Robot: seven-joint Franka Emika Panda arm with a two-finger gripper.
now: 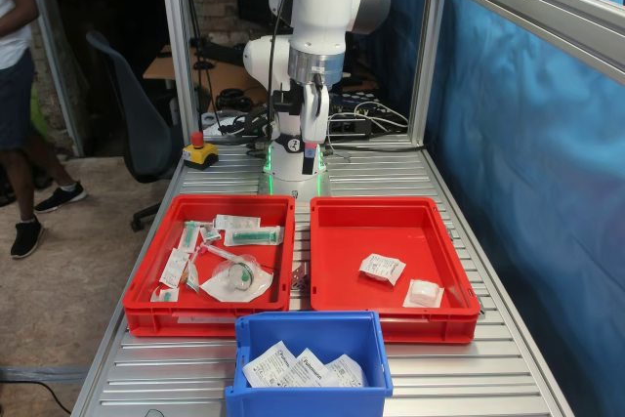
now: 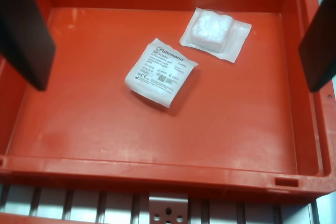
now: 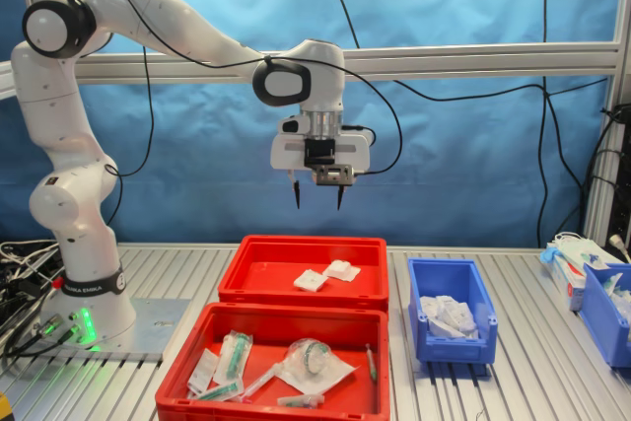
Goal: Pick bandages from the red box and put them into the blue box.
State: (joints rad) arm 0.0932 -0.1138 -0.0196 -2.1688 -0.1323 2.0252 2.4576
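Two white bandage packets lie in the red box (image 1: 363,231): one printed and flat (image 1: 382,268), one puffier (image 1: 424,292). They also show in the wrist view (image 2: 160,72) (image 2: 215,32) and in the second exterior view (image 3: 310,280) (image 3: 342,269). My gripper (image 3: 317,202) hangs open and empty well above the red box (image 3: 296,295). Its dark fingers (image 2: 26,35) frame the wrist view, and the printed packet lies between them below. The blue box (image 1: 311,331) holds several white packets (image 1: 303,370). In the second exterior view the blue box (image 3: 452,344) stands to the right of the red box.
A second red tray (image 1: 205,317) holds syringe packs, tubing and small packets. In the second exterior view it (image 3: 197,350) sits in front of the red box. The arm's base (image 1: 293,168) stands behind the trays. Blue curtains and aluminium frame posts bound the table. More bins (image 3: 603,303) stand at the second exterior view's far right.
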